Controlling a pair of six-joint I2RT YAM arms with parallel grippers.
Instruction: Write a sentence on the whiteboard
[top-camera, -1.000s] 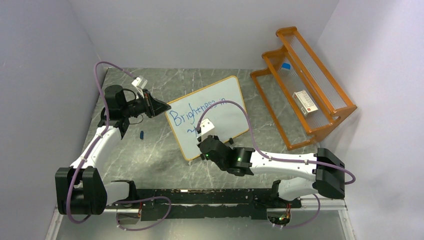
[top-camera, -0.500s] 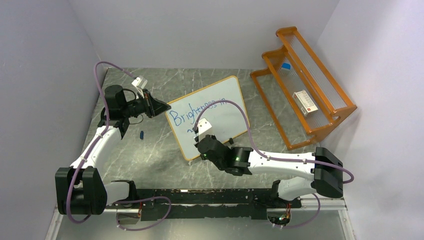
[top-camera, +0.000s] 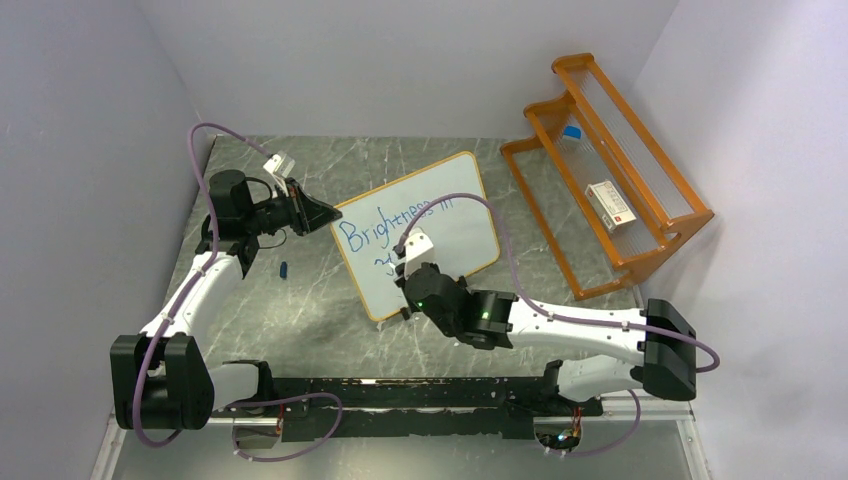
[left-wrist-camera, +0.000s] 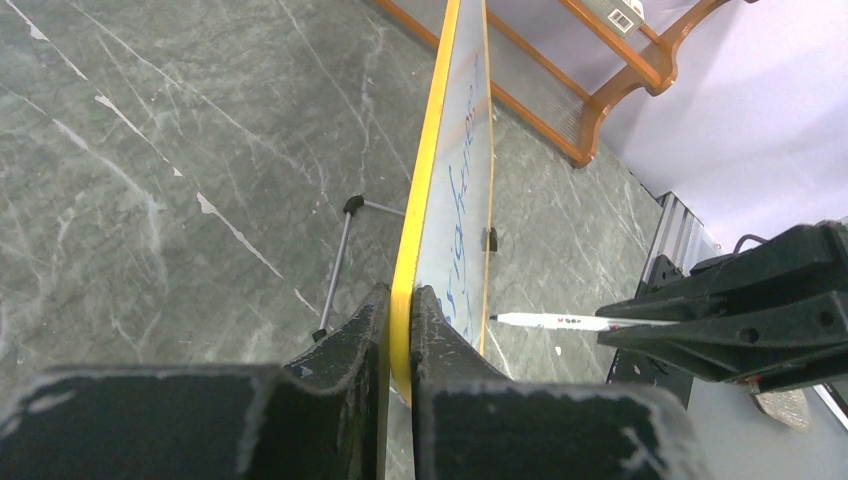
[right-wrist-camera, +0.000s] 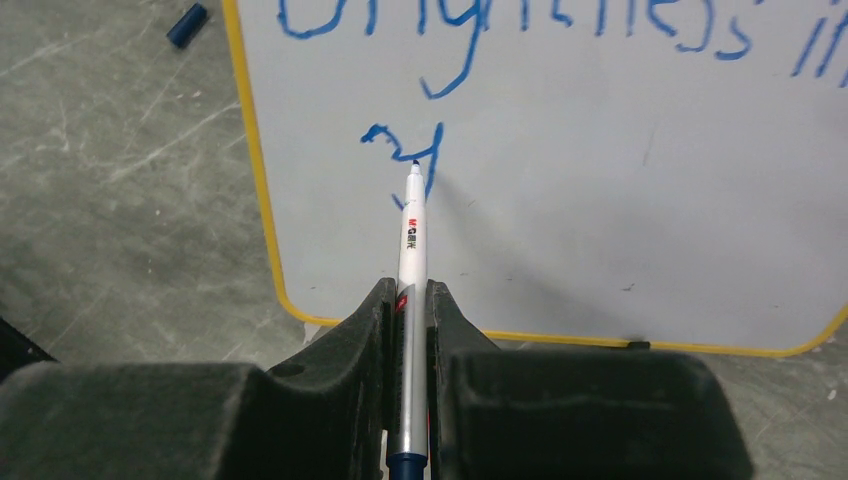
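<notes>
Large white rectangular whiteboard with thin orange-yellow frame stands propped up near the middle of the grey-green marbled table top, leaning back on a thin wire leg, small black foot on its lower edge. Left gripper is at the board's left side, its two black fingers pinched tight on the frame edge, one on each face of the board, seen edge-on in the left wrist view. Blue handwritten marker lettering reads "Brightness in" across the upper part of the board; below it a second line has only its first stroke or two, a y-like shape. Right gripper is in front of the board's lower left part, fingers closed on the barrel of a slim white marker pen with dark print on it. The pen points at the board, and its tip looks to be just off the surface at that second-line stroke. Small dark-blue pen cap lies on the table left of the board, apart from it. Orange wooden two-tier rack sits at the far right, well apart from the board, with a small white box with a red mark on it.
</notes>
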